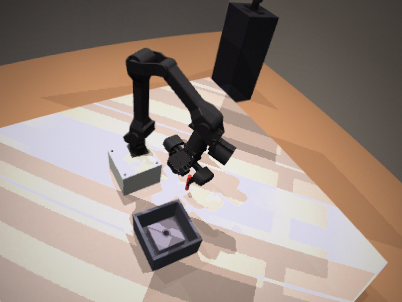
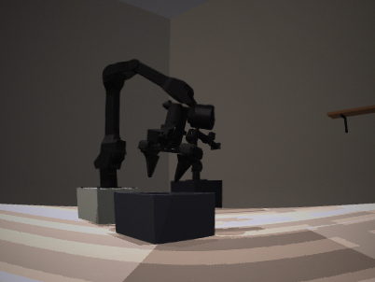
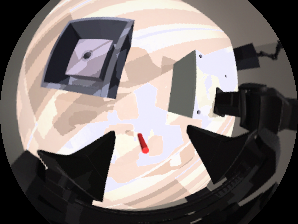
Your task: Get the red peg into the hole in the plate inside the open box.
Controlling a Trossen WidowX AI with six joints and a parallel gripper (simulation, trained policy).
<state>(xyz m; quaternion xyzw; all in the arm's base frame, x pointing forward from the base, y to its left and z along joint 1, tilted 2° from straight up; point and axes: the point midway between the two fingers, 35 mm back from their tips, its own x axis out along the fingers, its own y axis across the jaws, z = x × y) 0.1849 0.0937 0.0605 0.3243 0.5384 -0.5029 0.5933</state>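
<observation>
The red peg (image 1: 188, 179) (image 3: 143, 143) appears to stand upright on the table, to the right of the arm's base in the top view; it is hidden in the exterior view. My gripper (image 2: 163, 178) (image 3: 152, 131) is open and empty, fingers pointing down, above the table. In the wrist view the peg shows between the two spread fingers, slightly nearer the left one. In the top view a finger is close beside the peg's image. The open dark box (image 1: 193, 244) (image 2: 135, 218) (image 3: 127, 47) has a pale plate (image 1: 175, 241) (image 3: 100, 49) with a dark central hole at its bottom.
The pale base block (image 1: 142, 181) (image 2: 89, 205) (image 3: 183, 85) of my arm is beside the box. A tall dark pedestal (image 1: 242, 50) with another arm stands farther back on the table. A brown shelf (image 2: 354, 112) is on the right in the exterior view.
</observation>
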